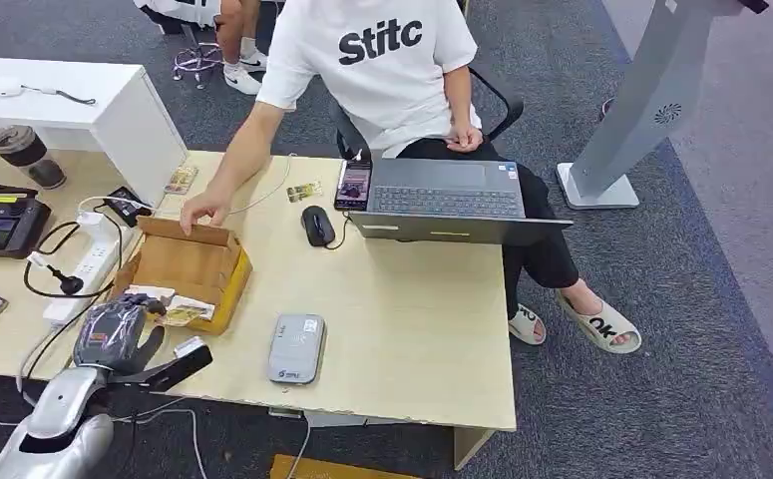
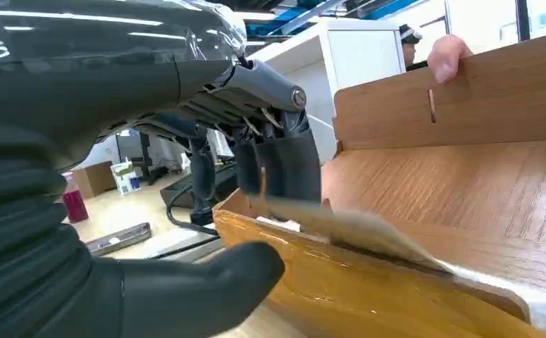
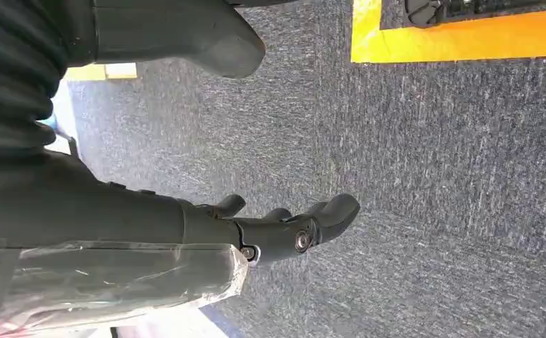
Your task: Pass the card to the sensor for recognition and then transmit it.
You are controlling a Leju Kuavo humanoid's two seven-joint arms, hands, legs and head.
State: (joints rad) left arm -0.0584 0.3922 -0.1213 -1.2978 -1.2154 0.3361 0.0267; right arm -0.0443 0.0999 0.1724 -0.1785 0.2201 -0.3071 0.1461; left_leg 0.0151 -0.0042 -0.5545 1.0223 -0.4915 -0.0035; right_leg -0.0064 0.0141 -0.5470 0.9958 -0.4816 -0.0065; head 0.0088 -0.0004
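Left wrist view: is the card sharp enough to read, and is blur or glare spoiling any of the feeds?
Left wrist view: the card at the box edge is smeared, unreadable; ceiling lights streak across the clear cover of the left hand. Head view: evenly lit, sharp, sensor clear. Right wrist view: carpet crisp, slight glare on plastic wrap by the right hand.

A shallow brown cardboard box [image 1: 189,269], open at the top, sits on the pale wooden table with cards lying in its near end. The left wrist view shows a pale, thin card [image 2: 354,229] tilted over the box's yellow taped front wall, dark fingers [image 2: 284,165] touching its top. The sensor [image 1: 296,348], a flat grey rounded pad, lies face up just beside the box, near the table's front edge.
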